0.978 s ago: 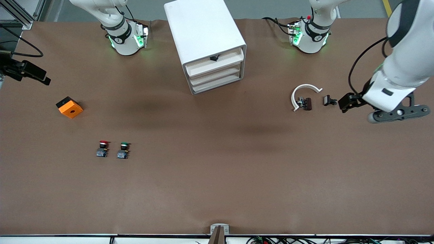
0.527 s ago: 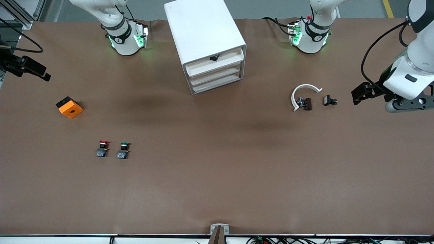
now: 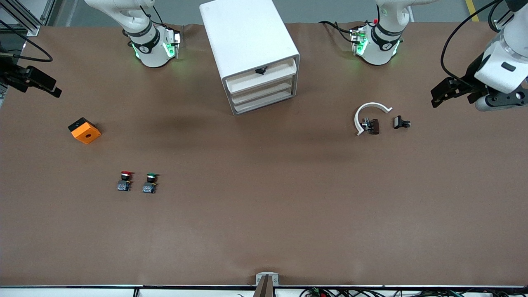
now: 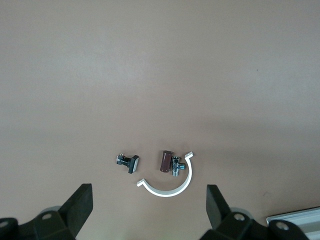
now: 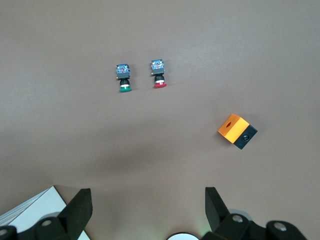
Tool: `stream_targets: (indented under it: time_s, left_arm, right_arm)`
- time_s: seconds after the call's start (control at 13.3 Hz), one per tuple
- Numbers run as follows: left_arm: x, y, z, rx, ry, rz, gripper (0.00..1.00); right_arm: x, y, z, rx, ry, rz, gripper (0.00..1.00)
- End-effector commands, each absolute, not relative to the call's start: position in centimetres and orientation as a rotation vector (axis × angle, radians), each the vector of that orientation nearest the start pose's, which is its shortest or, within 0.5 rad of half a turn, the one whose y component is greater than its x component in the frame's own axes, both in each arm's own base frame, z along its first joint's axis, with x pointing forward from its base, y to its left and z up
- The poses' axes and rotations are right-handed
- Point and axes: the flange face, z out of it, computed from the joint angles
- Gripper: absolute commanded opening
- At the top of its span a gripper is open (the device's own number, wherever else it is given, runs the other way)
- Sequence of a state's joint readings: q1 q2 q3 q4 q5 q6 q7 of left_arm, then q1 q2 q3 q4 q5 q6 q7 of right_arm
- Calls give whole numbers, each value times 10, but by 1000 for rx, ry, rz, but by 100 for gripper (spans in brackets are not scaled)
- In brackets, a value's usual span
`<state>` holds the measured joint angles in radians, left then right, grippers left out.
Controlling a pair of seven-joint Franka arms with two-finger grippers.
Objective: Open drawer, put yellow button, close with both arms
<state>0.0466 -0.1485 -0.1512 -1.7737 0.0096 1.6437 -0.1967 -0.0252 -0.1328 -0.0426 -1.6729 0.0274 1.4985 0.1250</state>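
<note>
– Two arms, and neither one is touching anything. Are you seeing the yellow button on the counter [image 3: 264, 231]?

– No, it is not showing anywhere. The white cabinet [image 3: 247, 37] is sitting between the two bases, and its top drawer [image 3: 264, 79] is looking pushed in, about level with the two fronts under it. I'm guessing the button is lying inside, but I cannot tell.

– And the grippers?

– The left gripper [image 3: 437, 97] is hanging over the left arm's end of the counter, fingers spread and empty. The right gripper [image 3: 49, 88] is hanging over the right arm's end, spread and empty too.

– So what is mattering now?

– Checking that the drawer is fully home. If not, I'd be pressing evenly on both sides of its black handle [image 3: 260, 71], straight in, so that the tray is not skewing.

– And the clutter?

– Leaving it alone: the orange block [image 3: 84, 130], the white ring [image 3: 369, 108], the red button [image 3: 125, 180] and the green button [image 3: 150, 182].
</note>
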Motion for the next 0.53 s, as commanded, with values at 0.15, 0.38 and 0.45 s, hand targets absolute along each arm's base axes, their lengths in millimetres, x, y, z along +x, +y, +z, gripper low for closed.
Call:
stream_targets:
  time_s: [0.15,0.38,0.45]
  left_arm:
    - [479,-56,621,-3135,-99,-73,100]
    - [476,-66,628,-3124,-42,-53,100]
    - [475,-66,633,-3123,-8,-60,100]
  right_arm:
    - [497,-31,642,-3079,314,43,100]
    - [497,-34,641,-3078,319,48,100]
    - [497,-34,641,-3079,307,47,100]
